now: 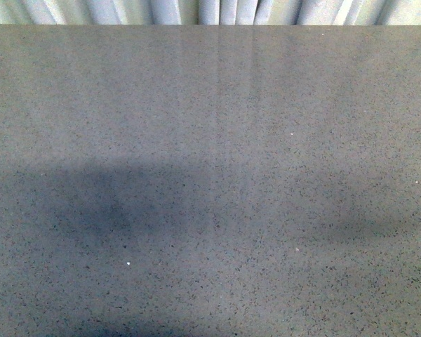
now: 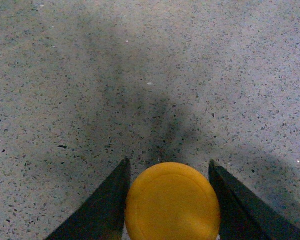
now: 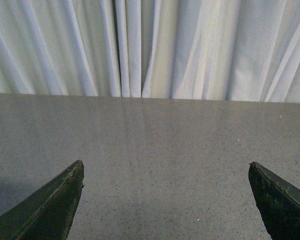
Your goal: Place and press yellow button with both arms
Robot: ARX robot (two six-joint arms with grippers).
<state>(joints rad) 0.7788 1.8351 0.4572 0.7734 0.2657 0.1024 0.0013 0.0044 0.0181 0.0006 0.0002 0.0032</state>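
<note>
In the left wrist view the yellow button (image 2: 172,202) shows as a round orange-yellow domed cap, between the two dark fingers of my left gripper (image 2: 169,167), which is closing on it above the speckled grey table (image 2: 150,75). Its collar and base are hidden under the cap. In the right wrist view my right gripper (image 3: 166,169) is open and empty, its dark fingertips (image 3: 65,192) wide apart over the table. Neither arm nor the button shows in the front view, only two soft shadows on the table (image 1: 210,105).
A pale pleated curtain (image 3: 150,47) hangs behind the table's far edge (image 3: 150,97); it also shows along the top of the front view (image 1: 210,10). The speckled grey table fills the rest of every view.
</note>
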